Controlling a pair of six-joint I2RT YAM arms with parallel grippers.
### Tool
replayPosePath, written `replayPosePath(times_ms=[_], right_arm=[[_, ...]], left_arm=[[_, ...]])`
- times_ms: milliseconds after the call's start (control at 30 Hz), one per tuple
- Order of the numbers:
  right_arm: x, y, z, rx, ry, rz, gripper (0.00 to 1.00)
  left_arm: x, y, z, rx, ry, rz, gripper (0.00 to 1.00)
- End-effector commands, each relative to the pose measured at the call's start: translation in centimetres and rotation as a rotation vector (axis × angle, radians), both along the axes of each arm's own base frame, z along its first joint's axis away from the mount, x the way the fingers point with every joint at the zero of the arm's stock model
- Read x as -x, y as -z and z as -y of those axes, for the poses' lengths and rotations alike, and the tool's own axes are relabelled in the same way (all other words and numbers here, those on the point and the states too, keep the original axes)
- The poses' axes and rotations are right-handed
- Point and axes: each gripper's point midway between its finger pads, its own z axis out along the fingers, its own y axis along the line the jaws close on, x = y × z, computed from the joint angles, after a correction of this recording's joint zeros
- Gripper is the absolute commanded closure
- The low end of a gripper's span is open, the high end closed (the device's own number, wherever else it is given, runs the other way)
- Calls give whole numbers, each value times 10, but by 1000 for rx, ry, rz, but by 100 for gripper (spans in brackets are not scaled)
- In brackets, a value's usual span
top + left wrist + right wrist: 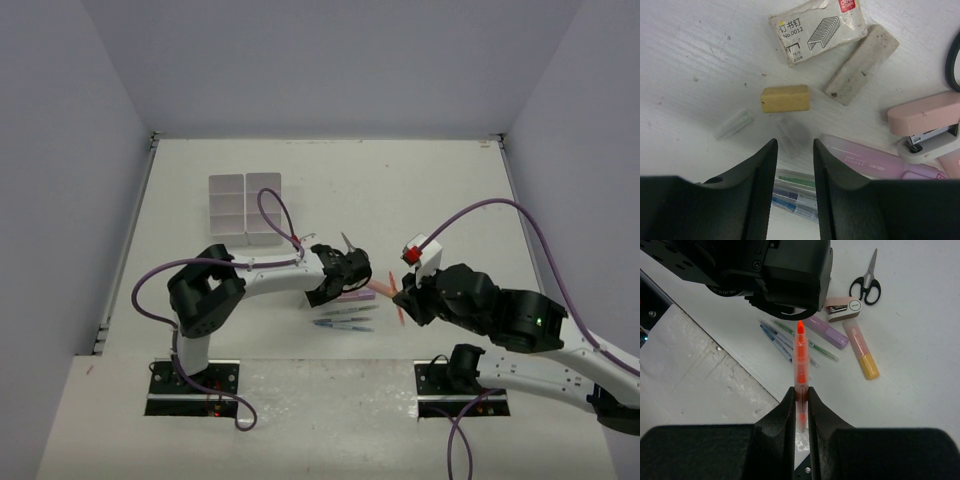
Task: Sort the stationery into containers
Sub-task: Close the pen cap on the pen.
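Red pen (801,360) in right tool (801,393)

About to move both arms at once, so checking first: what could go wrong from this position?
1. The right gripper holds the orange pen around its middle, tip aimed at the left arm close ahead. Moving forward could jam or twist it.
2. The left gripper hangs open over a clear cap, with the yellow eraser and pink marker close by. Closing may knock those aside.
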Motion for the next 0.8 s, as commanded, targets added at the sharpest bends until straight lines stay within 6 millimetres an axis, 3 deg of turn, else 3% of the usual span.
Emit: replayPosePath(times_ms=[0, 400, 767], right_arm=[[-1, -4, -4, -3, -12, 8, 100], [0, -5, -4, -9, -21, 8, 100], [0, -5, -5, -9, -21, 6, 100]], left_arm=[[-4, -6, -8, -3, -49, 40, 62], [-6, 13, -13, -10, -56, 27, 63], [-3, 21, -8, 13, -36, 1, 77]])
